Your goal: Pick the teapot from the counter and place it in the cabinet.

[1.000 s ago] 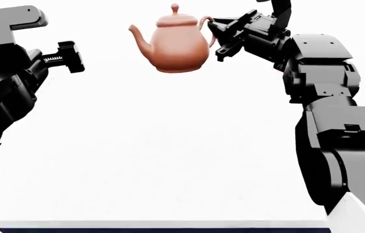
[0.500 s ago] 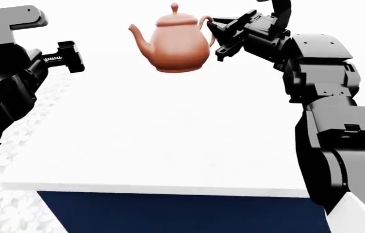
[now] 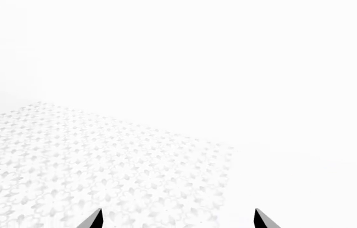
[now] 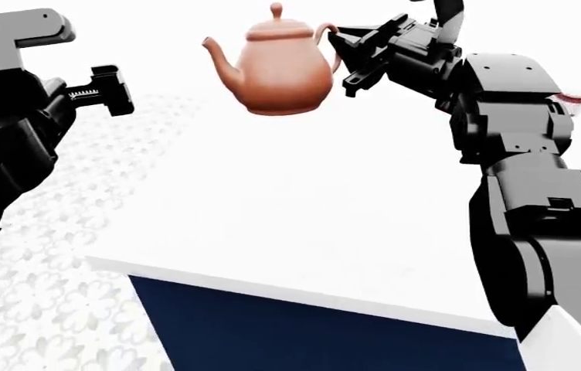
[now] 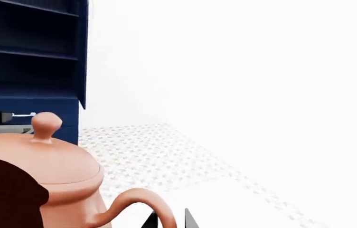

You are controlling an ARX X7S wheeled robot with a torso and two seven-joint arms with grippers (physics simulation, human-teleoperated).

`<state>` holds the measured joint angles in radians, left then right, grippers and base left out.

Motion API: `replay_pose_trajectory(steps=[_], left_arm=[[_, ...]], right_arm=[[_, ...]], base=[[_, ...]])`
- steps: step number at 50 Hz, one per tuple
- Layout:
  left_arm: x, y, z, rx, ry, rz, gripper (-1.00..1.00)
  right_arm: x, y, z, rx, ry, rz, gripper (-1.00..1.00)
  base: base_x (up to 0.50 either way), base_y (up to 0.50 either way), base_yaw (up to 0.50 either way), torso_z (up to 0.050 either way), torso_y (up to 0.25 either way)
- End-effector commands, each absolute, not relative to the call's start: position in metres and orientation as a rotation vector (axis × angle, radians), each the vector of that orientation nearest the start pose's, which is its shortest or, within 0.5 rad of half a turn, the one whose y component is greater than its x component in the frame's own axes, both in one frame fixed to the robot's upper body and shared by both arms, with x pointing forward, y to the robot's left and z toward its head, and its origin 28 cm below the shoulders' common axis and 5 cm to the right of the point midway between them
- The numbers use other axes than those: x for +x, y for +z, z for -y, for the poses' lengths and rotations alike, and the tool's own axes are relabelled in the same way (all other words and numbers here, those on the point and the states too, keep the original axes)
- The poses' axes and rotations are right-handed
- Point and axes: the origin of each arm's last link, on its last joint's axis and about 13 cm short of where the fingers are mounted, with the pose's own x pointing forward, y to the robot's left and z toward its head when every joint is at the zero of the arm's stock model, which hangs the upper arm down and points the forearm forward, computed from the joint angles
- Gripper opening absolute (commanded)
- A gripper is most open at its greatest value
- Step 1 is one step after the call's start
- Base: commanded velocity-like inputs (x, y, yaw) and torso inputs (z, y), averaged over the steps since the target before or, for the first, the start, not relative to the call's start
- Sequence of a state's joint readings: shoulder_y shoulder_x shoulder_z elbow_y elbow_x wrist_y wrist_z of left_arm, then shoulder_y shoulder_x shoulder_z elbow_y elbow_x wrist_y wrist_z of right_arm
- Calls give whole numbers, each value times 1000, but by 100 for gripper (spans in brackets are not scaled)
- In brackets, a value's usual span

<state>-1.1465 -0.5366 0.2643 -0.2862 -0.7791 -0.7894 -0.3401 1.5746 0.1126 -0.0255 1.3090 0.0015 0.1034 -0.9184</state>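
Note:
The terracotta-brown teapot (image 4: 270, 66) hangs in the air above the white counter (image 4: 270, 216), spout pointing left. My right gripper (image 4: 339, 48) is shut on its looped handle from the right. In the right wrist view the teapot (image 5: 45, 161) fills the near corner, and the handle (image 5: 142, 202) runs between the two fingertips of the right gripper (image 5: 169, 221). The navy cabinet (image 5: 26, 47) with flat shelves stands beyond it. My left gripper (image 4: 105, 91) is held up at the left, apart from the teapot. In its own view the left gripper (image 3: 177, 219) is open, with only floor between its tips.
The counter's front edge runs slantwise over its navy base (image 4: 301, 332). White floral floor tiles (image 4: 53, 255) lie to the left and under the left gripper (image 3: 102, 166). A small red-and-white thing (image 4: 572, 99) peeks out behind the right arm.
The head view has swung: the counter's edge now sits higher and slanted, with more navy base and floor tiles showing. The teapot stays in the right gripper, and both arms hold their pose.

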Motion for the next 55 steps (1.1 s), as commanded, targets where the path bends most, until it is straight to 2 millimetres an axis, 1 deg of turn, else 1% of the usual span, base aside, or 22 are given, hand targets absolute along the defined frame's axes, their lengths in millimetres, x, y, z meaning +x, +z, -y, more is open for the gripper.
replay_pose_trajectory(steps=[1,55], left_arm=[[355,266,-307,-80,157,-44,100],[354,266,-307,-80,157,-44,100]], right_arm=[[439,296,146,-90,808,153,-100],[439,294,146,-90,816,144,-100]], base=[[-3,15,500,0,0],[-6,15,500,0,0]])
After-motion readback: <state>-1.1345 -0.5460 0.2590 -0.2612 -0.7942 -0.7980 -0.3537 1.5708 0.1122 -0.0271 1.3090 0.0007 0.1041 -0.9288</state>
